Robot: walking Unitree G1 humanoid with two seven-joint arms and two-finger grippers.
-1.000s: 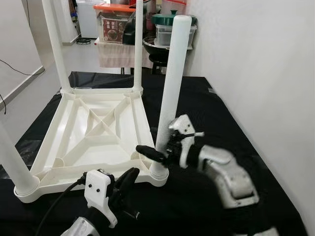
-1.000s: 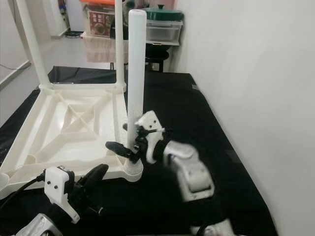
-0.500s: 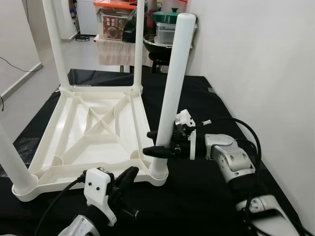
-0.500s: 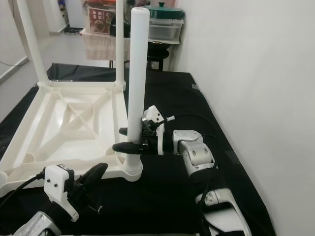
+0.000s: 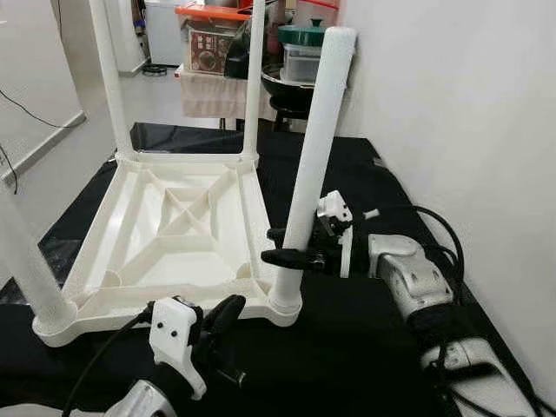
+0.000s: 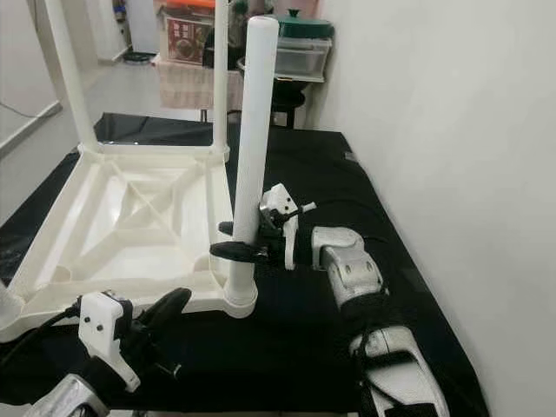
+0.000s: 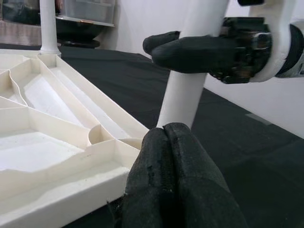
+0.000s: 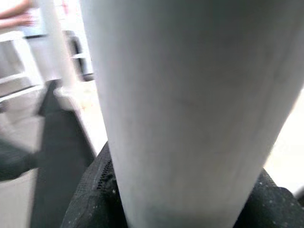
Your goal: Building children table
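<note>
- I have the white tabletop (image 5: 165, 234) lying upside down on the black mat (image 5: 365, 347), ribbed underside up, with legs standing in its corners.
- The step in hand, as I judge it, is seating the near right leg (image 5: 314, 156) into its corner socket (image 5: 284, 304); its foot sits in the socket ring and the post leans slightly away from upright.
- My right gripper (image 5: 285, 246) reaches in from the right, low on that leg, with one black finger on each side of the post. In the right wrist view the leg (image 8: 190, 109) sits squarely between the finger pads, so I read it as clamped on the leg.
- My left gripper (image 5: 219, 320) hovers low at the near edge of the tabletop, just short of the same corner. In the left wrist view its fingertips (image 7: 175, 156) are pressed together with nothing between them.
- The far two legs (image 5: 111, 78) stand upright in their corners, and the near left leg (image 5: 26, 269) is in its socket at the edge of the head view.
- Next, I think, I need to keep turning the leg about its axis to screw it into the corner; the left gripper could brace the tabletop corner so it does not slide on the mat.
- The risk I see is turning while the leg is tilted, which could jam it or lift the corner.
</note>
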